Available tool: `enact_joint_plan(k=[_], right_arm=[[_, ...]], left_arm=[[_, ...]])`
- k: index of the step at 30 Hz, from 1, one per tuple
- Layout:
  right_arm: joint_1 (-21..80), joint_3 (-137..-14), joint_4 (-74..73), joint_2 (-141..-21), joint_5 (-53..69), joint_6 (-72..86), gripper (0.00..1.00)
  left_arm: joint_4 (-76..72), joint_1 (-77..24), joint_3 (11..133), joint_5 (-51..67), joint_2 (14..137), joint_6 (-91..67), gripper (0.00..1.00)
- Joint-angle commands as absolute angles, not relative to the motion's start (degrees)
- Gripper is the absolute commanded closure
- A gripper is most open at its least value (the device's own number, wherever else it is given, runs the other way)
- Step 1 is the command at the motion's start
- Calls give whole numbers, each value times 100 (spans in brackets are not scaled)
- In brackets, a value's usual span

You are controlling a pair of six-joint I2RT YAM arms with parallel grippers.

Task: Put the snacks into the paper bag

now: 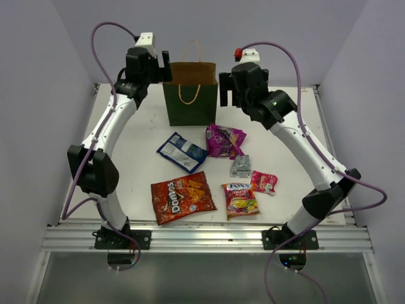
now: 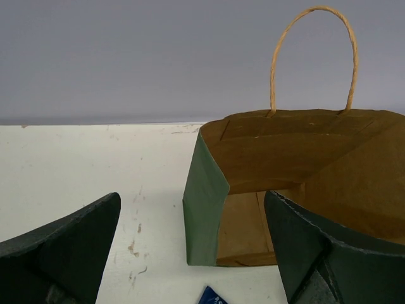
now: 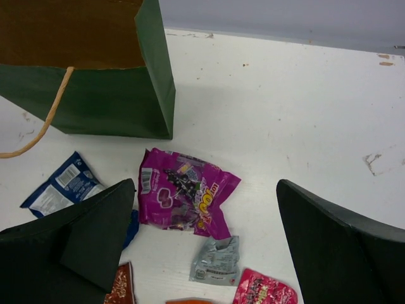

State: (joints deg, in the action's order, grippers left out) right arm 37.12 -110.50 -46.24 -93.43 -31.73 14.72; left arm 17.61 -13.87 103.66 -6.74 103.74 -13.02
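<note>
Scuffed white tabletop (image 1: pixel 285 126), plain pale lavender-grey walls (image 1: pixel 50 76) on three sides, aluminium rail (image 1: pixel 202 239) along near edge.

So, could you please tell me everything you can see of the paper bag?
The paper bag is dark green outside and brown kraft inside, with two looped tan cord handles: one stands up, the other hangs down the front face. It stands upright, mouth open, at the far middle of the white table, apparently touching nothing else. No packet shows inside it.
</note>
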Motion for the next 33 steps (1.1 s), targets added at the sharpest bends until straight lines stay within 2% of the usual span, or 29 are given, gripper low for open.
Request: enact_joint_plan(k=[1,7,10,12,13,17,19,21,25,28,33], right_arm=[[3683,-11013,-4412,-9272,-3085,1591,1],[3683,-10846,-4202,-9114,-3006,1468,2],[3683,-10767,-4122,-9044,-2979,1433,2],[3683,-10723,-4104,-9027,-2971,1398,2],[3683,-10662,-4096,-9026,-2971,1397,2],[3683,-10144,-3886,-8947,-2874,1380,4],[3674,-9584,-3710,-8895,-2839,1389,4],[3648,-9187,-3411,-8912,-2769,1397,4],[3420,-8212,-2875,-9183,-2322,1538,6],[3034,-7754,-2252,-9421,-2163,1582,7],[2435,-7313,-1601,-9834,-1320,1854,9]], left_arm=[[1442,-1327,10661,-589,10634,-1441,0],[1397,-1327,10819,-475,11083,-1494,1],[1415,-1327,10811,-562,11180,-1477,5],[1406,-1327,10784,-589,11206,-1450,15],[1415,-1327,10784,-563,11223,-1441,29],[1424,-1327,10810,-501,11215,-1476,51],[1459,-1327,10828,-483,11189,-1494,57],[1468,-1327,10828,-448,11154,-1520,59],[1529,-1327,10749,-457,11101,-1529,76],[1538,-1327,10670,-448,11039,-1538,83],[1538,-1327,10573,-422,10925,-1556,85]])
